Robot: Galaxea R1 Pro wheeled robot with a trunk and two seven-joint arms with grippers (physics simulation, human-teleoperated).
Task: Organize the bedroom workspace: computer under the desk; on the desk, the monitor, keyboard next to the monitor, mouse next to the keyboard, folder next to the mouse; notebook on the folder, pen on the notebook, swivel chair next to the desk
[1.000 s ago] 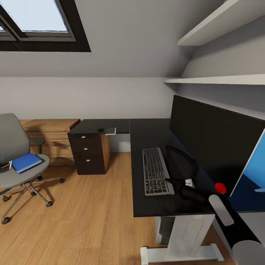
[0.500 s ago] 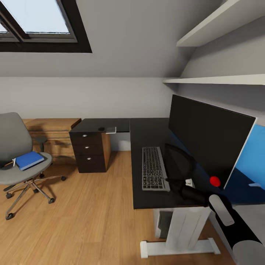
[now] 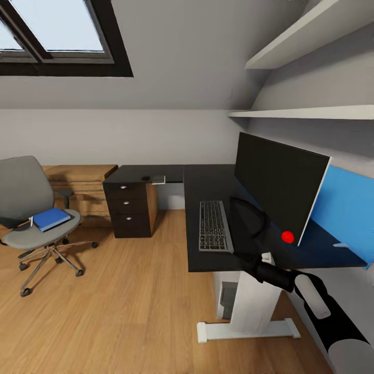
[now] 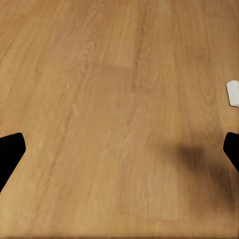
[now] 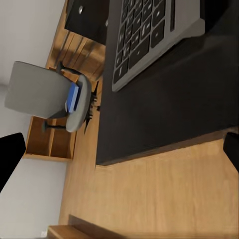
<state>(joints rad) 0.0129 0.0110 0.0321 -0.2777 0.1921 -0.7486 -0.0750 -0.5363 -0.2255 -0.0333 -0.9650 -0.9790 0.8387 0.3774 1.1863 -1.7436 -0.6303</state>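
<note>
Blue folder (image 3: 51, 218) on swivel chair (image 3: 31, 208), keyboard (image 5: 149, 35) close-up

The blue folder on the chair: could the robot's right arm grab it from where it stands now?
Probably not. The folder lies on the swivel chair across open floor, while the right gripper hovers at the desk edge by the keyboard.

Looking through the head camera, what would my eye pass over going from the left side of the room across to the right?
Swivel chair with the blue folder on its seat → dark drawer unit → keyboard on the desk → monitor → blue back panel.
</note>
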